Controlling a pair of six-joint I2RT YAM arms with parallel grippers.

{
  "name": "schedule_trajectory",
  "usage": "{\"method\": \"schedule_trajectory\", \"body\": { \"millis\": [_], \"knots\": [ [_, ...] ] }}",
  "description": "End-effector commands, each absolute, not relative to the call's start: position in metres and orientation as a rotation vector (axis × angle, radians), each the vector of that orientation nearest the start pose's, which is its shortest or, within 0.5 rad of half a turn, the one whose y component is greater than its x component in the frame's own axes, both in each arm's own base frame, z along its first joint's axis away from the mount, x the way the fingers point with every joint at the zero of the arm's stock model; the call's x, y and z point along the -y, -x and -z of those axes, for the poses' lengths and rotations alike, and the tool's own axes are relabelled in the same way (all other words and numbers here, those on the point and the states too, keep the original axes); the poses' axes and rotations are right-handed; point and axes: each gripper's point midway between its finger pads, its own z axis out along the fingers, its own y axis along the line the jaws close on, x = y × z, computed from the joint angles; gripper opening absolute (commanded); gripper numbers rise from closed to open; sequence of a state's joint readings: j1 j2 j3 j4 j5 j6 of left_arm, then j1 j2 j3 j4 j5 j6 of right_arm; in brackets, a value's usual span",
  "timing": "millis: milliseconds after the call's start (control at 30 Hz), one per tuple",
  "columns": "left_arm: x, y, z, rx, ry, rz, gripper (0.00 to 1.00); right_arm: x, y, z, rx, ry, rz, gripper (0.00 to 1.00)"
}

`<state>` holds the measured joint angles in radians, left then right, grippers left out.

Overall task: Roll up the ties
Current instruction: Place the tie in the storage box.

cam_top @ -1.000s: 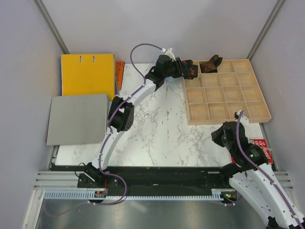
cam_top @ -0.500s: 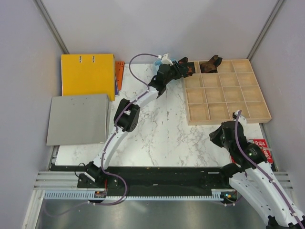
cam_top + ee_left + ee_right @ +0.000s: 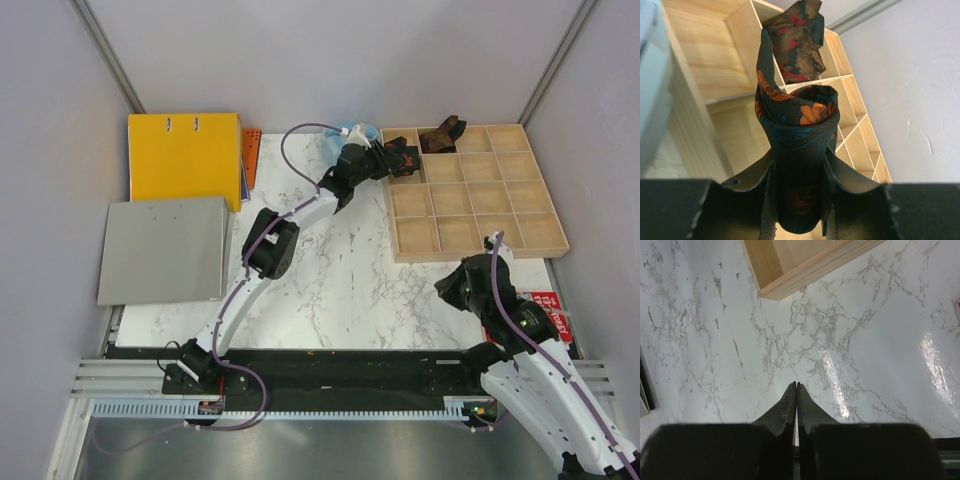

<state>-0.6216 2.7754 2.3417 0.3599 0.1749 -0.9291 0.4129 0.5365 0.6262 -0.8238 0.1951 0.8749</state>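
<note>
My left gripper [image 3: 392, 160] is shut on a rolled black tie with orange blotches [image 3: 797, 125]. It holds the roll over the far-left corner of the wooden compartment tray [image 3: 480, 225]. The same roll shows in the top view [image 3: 402, 154]. A dark brown tie with red marks [image 3: 797, 42] lies bunched in a far compartment; it also shows in the top view [image 3: 441, 135]. My right gripper [image 3: 797, 386] is shut and empty, low over the marble table [image 3: 865, 350] near the tray's near-left corner [image 3: 771, 287].
A yellow binder [image 3: 186, 155] and a grey board [image 3: 162, 248] lie at the left. A light-blue object sits behind the left gripper. A red label [image 3: 548, 310] lies at the table's right edge. Grey walls enclose the sides and the back.
My left arm has lowered the rolled tie over the tray's far-left compartment. The right arm has hardly moved.
</note>
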Motion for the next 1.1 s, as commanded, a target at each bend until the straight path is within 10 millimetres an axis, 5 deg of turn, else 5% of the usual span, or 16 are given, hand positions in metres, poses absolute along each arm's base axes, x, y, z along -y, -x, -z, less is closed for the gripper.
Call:
{"method": "schedule_trajectory", "body": {
  "millis": [0,133,333,567,633,1067],
  "knots": [
    [0.503,-0.567,-0.141,-1.785,0.119,1.344,0.18,-0.082,-0.187,-0.142,-2.230,-0.638,-0.469,0.06],
    [0.499,-0.567,-0.127,-1.845,0.117,1.277,0.20,-0.084,-0.187,-0.142,-2.232,-0.630,-0.481,0.05],
    [0.496,-0.568,-0.115,-1.880,0.091,1.190,0.37,-0.088,-0.189,-0.142,-2.239,-0.624,-0.500,0.06],
    [0.498,-0.565,-0.121,-1.882,0.046,1.195,0.94,-0.090,-0.190,-0.140,-2.249,-0.618,-0.509,0.06],
    [0.501,-0.561,-0.123,-1.889,0.024,1.200,1.00,-0.091,-0.190,-0.141,-2.250,-0.615,-0.513,0.06],
    [0.485,-0.548,-0.138,-1.991,0.051,1.072,1.00,-0.090,-0.189,-0.146,-2.257,-0.610,-0.502,0.08]
  ]
}}
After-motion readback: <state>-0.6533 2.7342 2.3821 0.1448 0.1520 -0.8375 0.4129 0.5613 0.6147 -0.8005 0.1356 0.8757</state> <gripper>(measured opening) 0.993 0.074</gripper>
